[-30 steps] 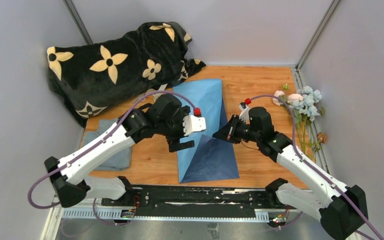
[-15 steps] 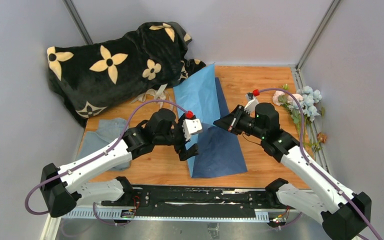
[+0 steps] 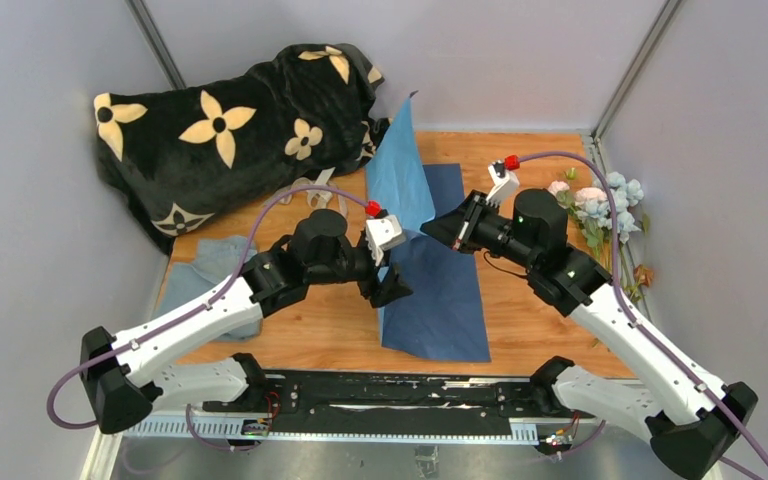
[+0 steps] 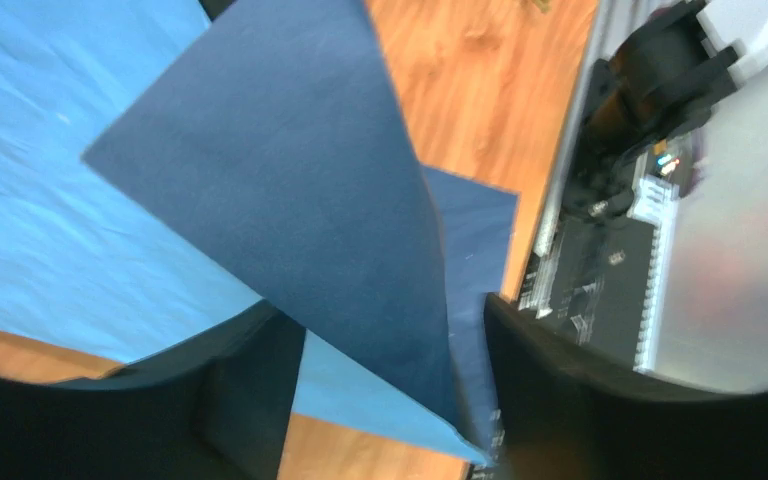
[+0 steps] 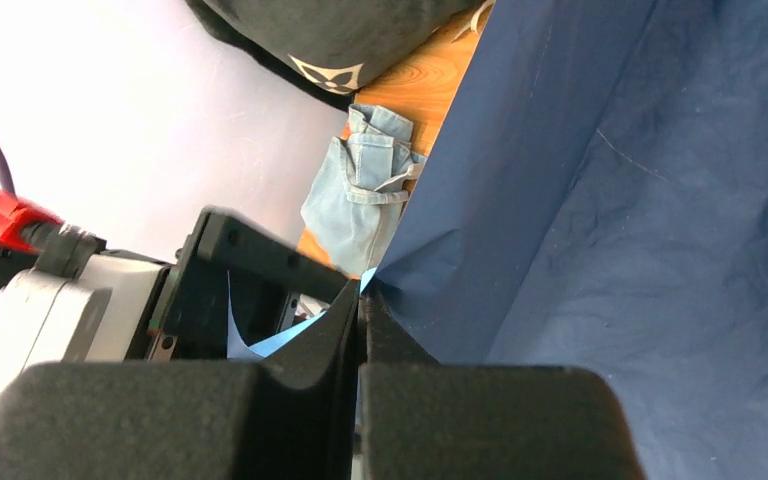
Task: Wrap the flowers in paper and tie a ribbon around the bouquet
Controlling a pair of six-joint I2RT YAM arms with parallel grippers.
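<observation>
- Top view: paper (image 3: 405, 180) stands peaked mid-frame; R gripper (image 3: 432, 232) pinches its edge, L gripper (image 3: 392, 286) lower left of it; flowers (image 3: 600, 205) at right edge.
- L wrist: jaws wide, dark fold between them, prob. not gripped.
- R wrist: jaws clamped on paper corner.

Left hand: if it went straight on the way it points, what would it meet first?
The paper: its raised dark blue fold sits between the left hand's open fingers, so that sheet likely comes first.
</observation>
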